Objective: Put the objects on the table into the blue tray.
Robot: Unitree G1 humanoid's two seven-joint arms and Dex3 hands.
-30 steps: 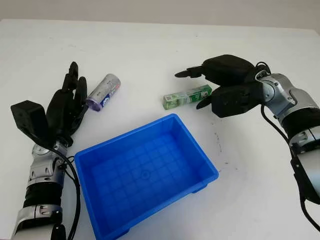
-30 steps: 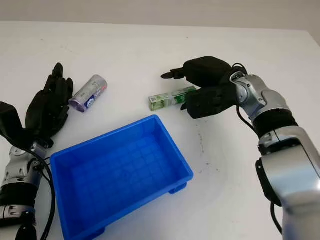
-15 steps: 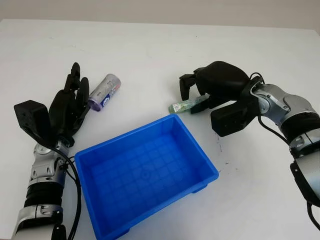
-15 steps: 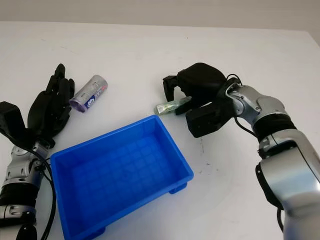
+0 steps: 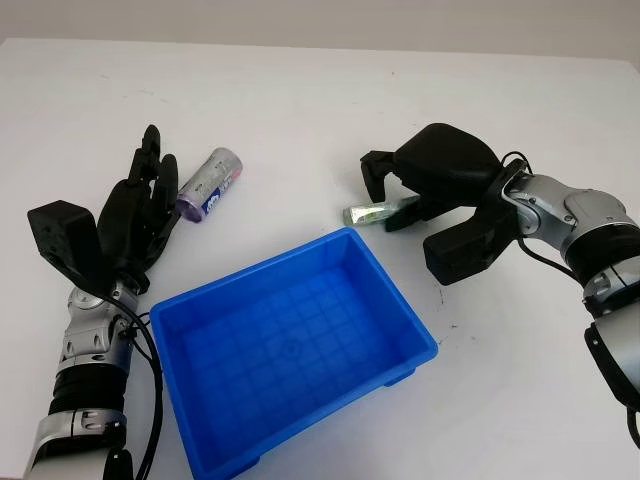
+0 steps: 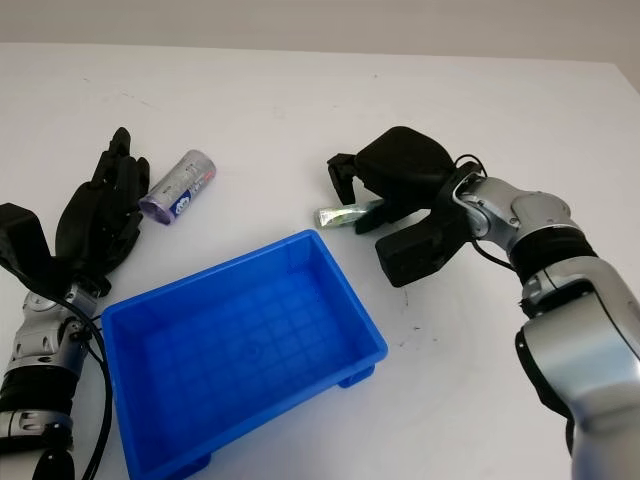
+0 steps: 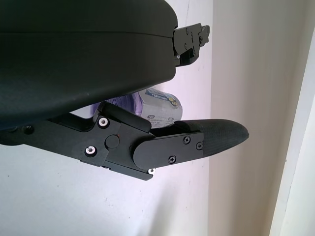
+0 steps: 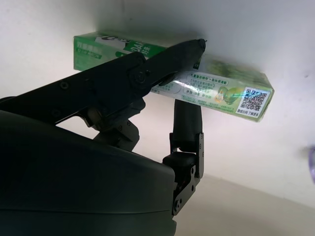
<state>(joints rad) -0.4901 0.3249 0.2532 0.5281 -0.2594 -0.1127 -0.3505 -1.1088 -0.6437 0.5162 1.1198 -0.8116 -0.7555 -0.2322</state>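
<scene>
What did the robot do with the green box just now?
The right hand came down over the green box and curled its fingers around it; the box turned and shifted a little under the hand. The left hand, the can and the blue tray stayed where they were.

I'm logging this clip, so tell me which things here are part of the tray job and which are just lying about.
Part of the job:
- green box, in the right hand
- purple can, on the table beside the open left hand
- blue tray, nothing in it yet

Just lying about:
- nothing else on the white table
</scene>
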